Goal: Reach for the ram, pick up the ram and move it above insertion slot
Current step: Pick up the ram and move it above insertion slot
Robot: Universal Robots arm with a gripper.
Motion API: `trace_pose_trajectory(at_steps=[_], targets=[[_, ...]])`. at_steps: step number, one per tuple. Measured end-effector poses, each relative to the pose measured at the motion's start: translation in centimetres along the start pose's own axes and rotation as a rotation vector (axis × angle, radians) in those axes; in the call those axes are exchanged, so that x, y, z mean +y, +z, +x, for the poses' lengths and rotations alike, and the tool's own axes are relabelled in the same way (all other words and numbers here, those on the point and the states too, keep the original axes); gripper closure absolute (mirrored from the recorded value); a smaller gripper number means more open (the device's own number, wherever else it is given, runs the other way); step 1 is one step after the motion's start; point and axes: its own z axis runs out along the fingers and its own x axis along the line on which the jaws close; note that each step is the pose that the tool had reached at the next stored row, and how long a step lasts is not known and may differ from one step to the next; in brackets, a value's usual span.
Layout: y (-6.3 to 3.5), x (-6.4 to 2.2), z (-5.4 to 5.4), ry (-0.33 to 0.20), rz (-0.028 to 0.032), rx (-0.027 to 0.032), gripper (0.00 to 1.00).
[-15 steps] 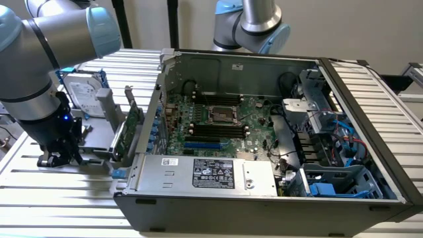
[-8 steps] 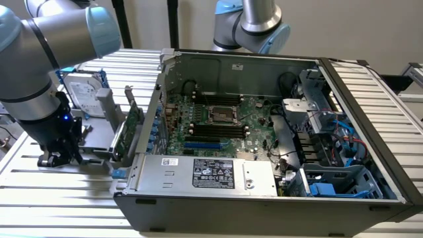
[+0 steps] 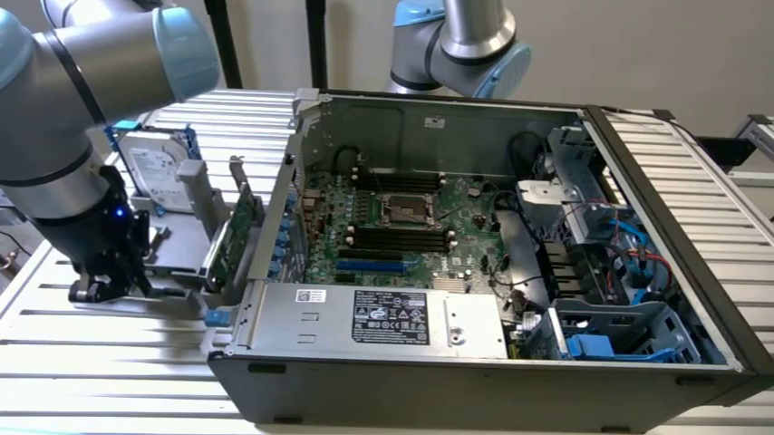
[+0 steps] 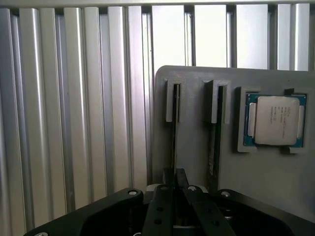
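Now the gripper point(image 4: 174, 181) pinches the thin ram point(image 4: 173, 142) (seen edge-on) standing in the grey holder point(image 4: 193, 147), beside a processor chip point(image 4: 273, 120).

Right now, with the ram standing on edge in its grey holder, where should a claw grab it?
Probably by its exposed top edge, coming straight down from above: the ram stands on edge in a narrow slot of the grey holder, so only that edge is free. Pinch the flat faces.

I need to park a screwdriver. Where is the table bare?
Bare table slats at the exterior view's lower left, bordered by the gray holder and the computer case; more slats along its right. The holder is crowded.
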Motion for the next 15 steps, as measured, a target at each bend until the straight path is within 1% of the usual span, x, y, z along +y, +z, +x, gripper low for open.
trace_pose_trajectory(at_steps=[5, 8, 12, 15], targets=[[-0.51, 0.01, 0.0, 0.0, -0.0003, -0.0047, 0.87], [-0.98, 0.01, 0.0, 0.0, -0.0004, -0.0093, 0.87], [-1.89, 0.02, 0.0, -0.001, -0.001, -0.016, 0.87], [-2.85, 0.02, 0.0, -0.001, -0.0019, -0.0216, 0.87]])
